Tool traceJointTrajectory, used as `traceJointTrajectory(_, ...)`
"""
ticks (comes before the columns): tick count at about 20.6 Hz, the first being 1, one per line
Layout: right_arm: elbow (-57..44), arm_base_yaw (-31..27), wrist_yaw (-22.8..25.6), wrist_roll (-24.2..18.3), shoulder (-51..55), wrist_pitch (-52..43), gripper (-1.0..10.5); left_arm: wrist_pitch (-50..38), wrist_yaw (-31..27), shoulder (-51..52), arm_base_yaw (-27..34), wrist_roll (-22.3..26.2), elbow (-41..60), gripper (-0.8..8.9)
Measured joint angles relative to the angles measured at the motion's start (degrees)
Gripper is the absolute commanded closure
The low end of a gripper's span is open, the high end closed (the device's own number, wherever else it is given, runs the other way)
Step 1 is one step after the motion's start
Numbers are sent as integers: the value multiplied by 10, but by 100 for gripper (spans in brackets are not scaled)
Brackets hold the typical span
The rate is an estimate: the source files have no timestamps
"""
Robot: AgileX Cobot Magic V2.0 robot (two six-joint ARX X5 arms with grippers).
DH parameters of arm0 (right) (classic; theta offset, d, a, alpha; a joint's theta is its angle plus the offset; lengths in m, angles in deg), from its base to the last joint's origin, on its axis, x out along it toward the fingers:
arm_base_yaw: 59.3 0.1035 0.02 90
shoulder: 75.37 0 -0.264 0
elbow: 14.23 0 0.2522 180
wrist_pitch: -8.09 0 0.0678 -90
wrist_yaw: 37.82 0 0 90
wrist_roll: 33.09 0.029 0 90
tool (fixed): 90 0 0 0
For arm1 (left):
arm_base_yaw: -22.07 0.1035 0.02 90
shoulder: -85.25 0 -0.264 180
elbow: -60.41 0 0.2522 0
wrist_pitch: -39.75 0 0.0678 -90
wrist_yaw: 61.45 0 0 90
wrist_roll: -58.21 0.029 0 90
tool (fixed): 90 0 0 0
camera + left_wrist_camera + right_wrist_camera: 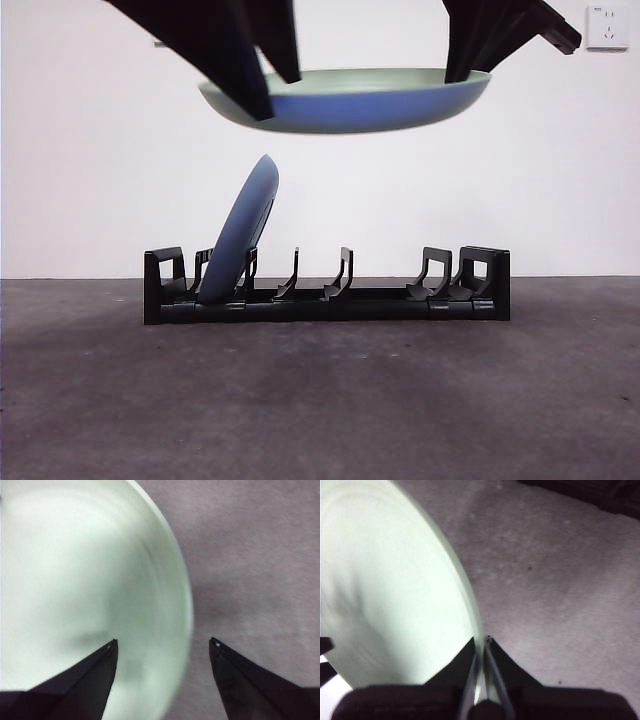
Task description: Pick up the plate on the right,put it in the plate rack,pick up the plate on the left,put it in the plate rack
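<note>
A plate (360,105), pale green inside and blue underneath, hangs level in the air above the black plate rack (480,275). My right gripper (462,72) is shut on its right rim; the right wrist view shows the jaws (484,639) pinching the edge of the plate (385,590). At the plate's left side my left gripper (278,95) is open. In the left wrist view its jaws (163,642) stand wide apart astride the rim of the plate (75,580), one over the plate and one beyond it. A second blue plate (240,235) leans in the rack's left slots.
The rack stands on the dark grey table (320,400) before a white wall, with several free dividers (340,275) to the right of the racked plate. A wall socket (607,27) sits at the top right. A dark shape (580,492) shows at the far side of the right wrist view.
</note>
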Motion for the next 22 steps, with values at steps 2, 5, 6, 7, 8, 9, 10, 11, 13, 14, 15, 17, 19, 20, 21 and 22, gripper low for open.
traceJointTrajectory(2,0,0,-16,0,0,0,959,-12,-9,-2,0,6,0,503)
traceJointTrajectory(5,0,0,-22,0,0,0,959,-13,-12,-7,1,13,0,573)
traceJointTrajectory(6,0,0,-22,0,0,0,959,-12,-12,-8,1,15,0,645)
traceJointTrajectory(7,0,0,-22,0,0,0,959,-10,-12,-9,1,15,0,705)
traceJointTrajectory(8,0,0,-22,0,0,0,959,-10,-12,-9,1,15,0,737)
traceJointTrajectory(9,0,-1,-22,0,0,0,959,-9,-12,-9,1,15,0,762)
traceJointTrajectory(10,0,-2,-23,1,0,0,959,-4,-12,-9,1,15,0,768)
traceJointTrajectory(11,0,-5,-24,1,0,0,959,-2,-11,-9,1,15,0,787)
traceJointTrajectory(13,0,-7,-25,3,0,0,959,3,-11,-9,1,15,0,793)
traceJointTrajectory(14,0,-9,-24,5,0,0,959,6,-11,-9,1,16,0,793)
traceJointTrajectory(15,0,-9,-22,7,0,0,959,7,-11,-9,1,17,0,795)
traceJointTrajectory(17,0,-12,-21,11,0,0,959,5,-11,-9,0,20,0,823)
traceJointTrajectory(19,0,-14,-21,14,0,-1,959,1,-11,-9,0,22,0,822)
traceJointTrajectory(20,0,-15,-21,15,0,-1,959,1,-11,-9,-1,24,-1,822)
traceJointTrajectory(21,0,-16,-21,16,0,-1,959,0,-11,-9,-1,24,-1,822)
traceJointTrajectory(22,0,-16,-21,16,0,-1,959,1,-11,-9,-1,24,-1,822)
